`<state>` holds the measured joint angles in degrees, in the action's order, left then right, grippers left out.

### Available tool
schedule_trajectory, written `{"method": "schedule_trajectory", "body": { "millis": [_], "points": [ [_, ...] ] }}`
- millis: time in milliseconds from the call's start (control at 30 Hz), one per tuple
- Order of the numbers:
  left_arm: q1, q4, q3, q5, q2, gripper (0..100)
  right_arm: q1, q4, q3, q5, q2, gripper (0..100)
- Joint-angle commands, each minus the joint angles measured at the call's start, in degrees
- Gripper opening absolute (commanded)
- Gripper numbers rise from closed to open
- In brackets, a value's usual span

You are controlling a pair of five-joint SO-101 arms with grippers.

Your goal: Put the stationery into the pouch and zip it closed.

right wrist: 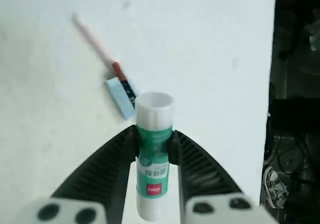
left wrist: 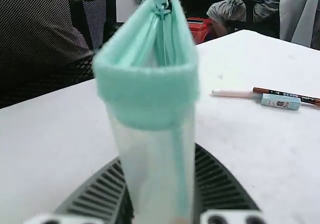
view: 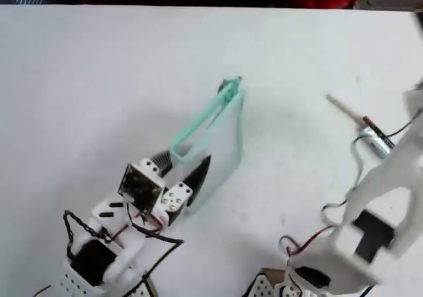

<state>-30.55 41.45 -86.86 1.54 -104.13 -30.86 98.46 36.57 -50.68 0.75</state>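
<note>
Right wrist view, glue stick (right wrist: 154,154) gripped tight between the jaws of the right gripper (right wrist: 154,134), white end poking past them, left gripper (left wrist: 157,194) clenched on the pouch (left wrist: 150,99).

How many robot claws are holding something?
2. The left gripper is shut on the clear plastic pouch with the mint-green zip edge. The right gripper is shut on the green-and-white glue stick.

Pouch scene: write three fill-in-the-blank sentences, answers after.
The left gripper holds the pouch, whose zip is ___.
The right gripper is shut on the ___.
The pencil and eraser lie on the ___.
Missing: open; glue stick; table.
</note>
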Motion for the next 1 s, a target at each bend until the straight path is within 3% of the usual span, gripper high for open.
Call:
{"method": "schedule_trajectory", "body": {
  "millis": [0,200,433,567,767,967],
  "points": [
    [0.75,-0.53,0.97,0.35,0.22,13,6.29,-4.97,-12.4,0.53,13.93,1.9],
    [0.66,-0.53,0.97,0.35,0.22,13,19.65,-15.34,-35.69,6.59,37.76,1.9],
    [0.57,-0.53,0.97,0.44,0.22,13,45.67,-29.14,-40.44,13.45,64.84,1.9],
    [0.57,-0.53,0.97,0.44,0.22,13,53.76,-29.49,-41.32,19.25,62.99,1.9],
    [0.57,-1.14,0.88,0.44,0.22,13,63.08,-35.56,-41.67,33.76,56.22,1.9],
    [0.57,-1.23,0.88,0.35,0.22,13,69.93,-41.71,-44.66,34.9,54.9,1.9]
  ]
}}
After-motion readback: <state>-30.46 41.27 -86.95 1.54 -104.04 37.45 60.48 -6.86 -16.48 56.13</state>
